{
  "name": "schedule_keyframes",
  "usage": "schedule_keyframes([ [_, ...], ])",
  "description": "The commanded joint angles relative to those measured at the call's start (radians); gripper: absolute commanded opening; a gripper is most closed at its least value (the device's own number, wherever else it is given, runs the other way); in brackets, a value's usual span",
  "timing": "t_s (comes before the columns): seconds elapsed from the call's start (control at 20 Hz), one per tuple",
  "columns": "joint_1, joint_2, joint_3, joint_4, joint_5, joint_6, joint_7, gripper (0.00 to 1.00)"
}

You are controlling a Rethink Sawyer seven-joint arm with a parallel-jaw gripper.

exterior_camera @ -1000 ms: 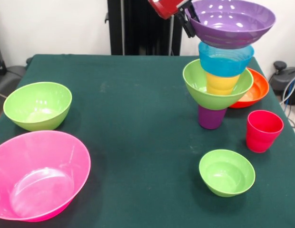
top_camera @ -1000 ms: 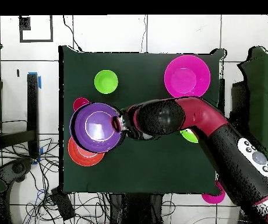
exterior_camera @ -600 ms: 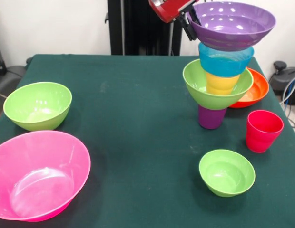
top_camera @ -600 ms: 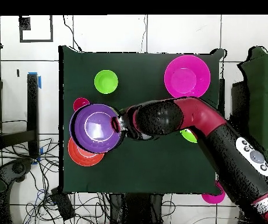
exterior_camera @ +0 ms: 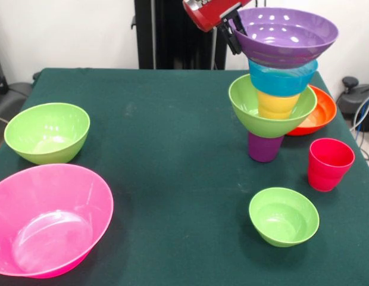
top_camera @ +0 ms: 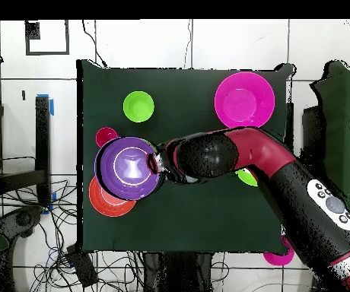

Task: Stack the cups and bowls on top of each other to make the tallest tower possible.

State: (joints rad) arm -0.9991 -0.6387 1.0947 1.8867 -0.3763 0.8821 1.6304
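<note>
Front view: wide glossy purple plastic bowl (exterior_camera: pixel 285 33) is pinched at its rim by the black gripper (exterior_camera: pixel 233 28), tilted on the blue bowl (exterior_camera: pixel 282 76) topping the tower (exterior_camera: pixel 272 116) near the table's (exterior_camera: pixel 166 149) far right edge, beside the orange-red bowl (exterior_camera: pixel 320 113).

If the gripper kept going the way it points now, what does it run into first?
The gripper already sits at the rim of the purple bowl atop the tower, so the bowl comes first. Beyond it, probably the orange-red bowl, though depth is unclear.
</note>
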Motion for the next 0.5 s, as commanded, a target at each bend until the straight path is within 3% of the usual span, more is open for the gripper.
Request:
schedule_keyframes([
  [0.05, 0.049, 0.072, -0.074, 0.008, -0.066, -0.042, -0.067, 0.00],
  [0.5, 0.046, 0.064, -0.058, 0.030, -0.039, -0.056, -0.037, 0.00],
])
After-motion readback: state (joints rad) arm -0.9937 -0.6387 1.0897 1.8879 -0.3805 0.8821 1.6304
